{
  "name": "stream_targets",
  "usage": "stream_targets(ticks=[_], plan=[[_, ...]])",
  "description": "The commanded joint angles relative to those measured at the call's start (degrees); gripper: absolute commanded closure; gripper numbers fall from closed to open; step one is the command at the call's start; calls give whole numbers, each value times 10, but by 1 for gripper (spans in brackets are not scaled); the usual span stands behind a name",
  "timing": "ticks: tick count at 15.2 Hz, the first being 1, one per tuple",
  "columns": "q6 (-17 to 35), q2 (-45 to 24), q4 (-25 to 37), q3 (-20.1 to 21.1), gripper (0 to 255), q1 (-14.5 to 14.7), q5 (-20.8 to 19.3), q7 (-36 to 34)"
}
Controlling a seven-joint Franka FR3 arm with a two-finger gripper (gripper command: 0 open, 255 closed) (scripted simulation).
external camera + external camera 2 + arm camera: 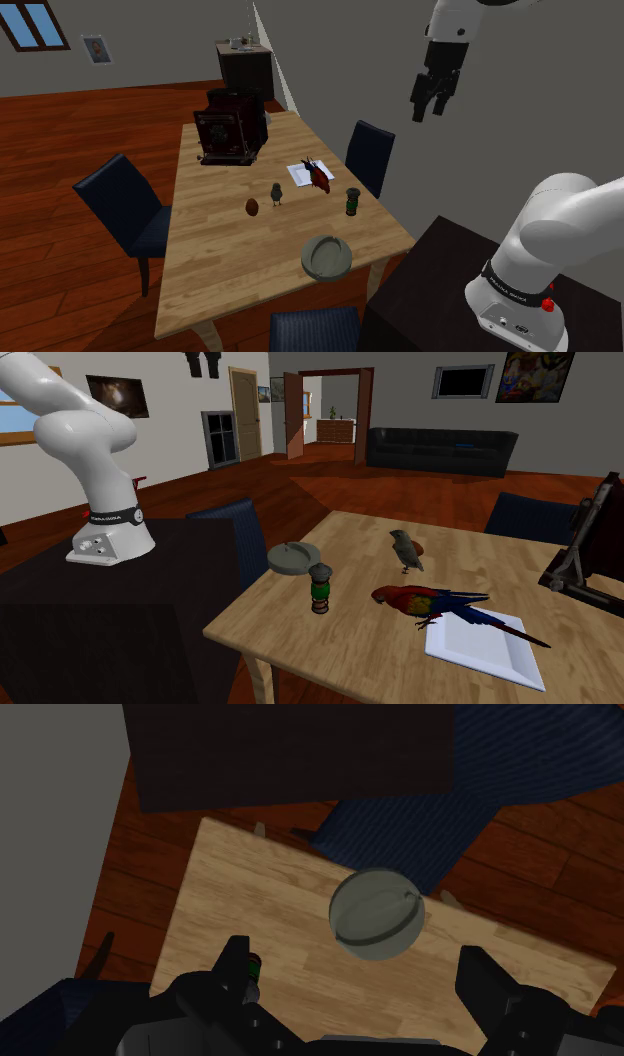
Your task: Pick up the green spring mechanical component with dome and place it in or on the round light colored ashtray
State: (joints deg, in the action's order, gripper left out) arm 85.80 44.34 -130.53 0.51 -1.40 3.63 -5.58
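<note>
The green spring component (352, 201) stands upright on the wooden table (220, 260), with a grey dome on top and a dark base. In the second exterior view the component (320, 589) is just in front of the round grey ashtray (293, 557). The ashtray (327, 256) lies near the table corner closest to the stand. My gripper (430, 110) hangs open high above the table with nothing between its fingers; its tips also poke in at the top edge of the second exterior view. In the wrist view the ashtray (377, 913) lies far below, and the component (250, 969) peeks out beside one finger (235, 966).
A red parrot figure (318, 175) lies over a white tray (485, 642). Further along the table come a small grey bird (277, 192), a brown egg-shaped object (251, 207) and a dark antique camera (232, 125). Dark blue chairs (125, 205) surround the table. The black stand (450, 300) adjoins it.
</note>
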Motion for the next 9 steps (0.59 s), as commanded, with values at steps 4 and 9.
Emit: stream_targets(ticks=[4,9], plan=[[58,-26,-33,-3,0,-4,-7,6],[156,-84,-73,-8,0,-12,-18,13]])
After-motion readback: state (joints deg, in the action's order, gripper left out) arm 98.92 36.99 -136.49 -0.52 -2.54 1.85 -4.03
